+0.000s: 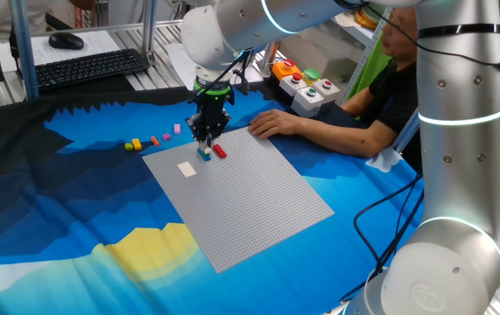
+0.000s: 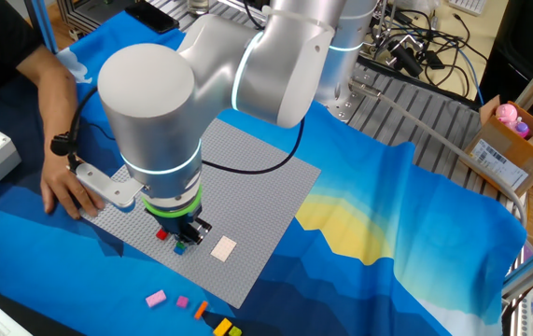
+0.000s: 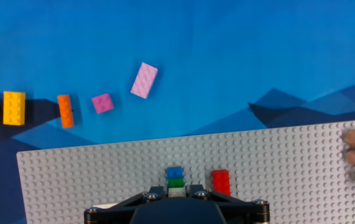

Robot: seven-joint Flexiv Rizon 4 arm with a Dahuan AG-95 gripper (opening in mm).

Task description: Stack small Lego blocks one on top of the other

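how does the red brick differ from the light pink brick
The red brick sits on the grey studded baseplate, right of the gripper; the light pink brick lies off it on the blue cloth. Red lies square to the baseplate's edge, while pink is tilted. Red stands beside the blue-and-green stack; pink's nearest neighbour is a smaller magenta brick. Both are oblong, with studs up.

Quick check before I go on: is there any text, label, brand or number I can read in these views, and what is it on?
None readable.
Cardboard box: a white label with print, too small to read.
Button box: no legible markings.
Lego blocks and baseplate: no lettering seen.
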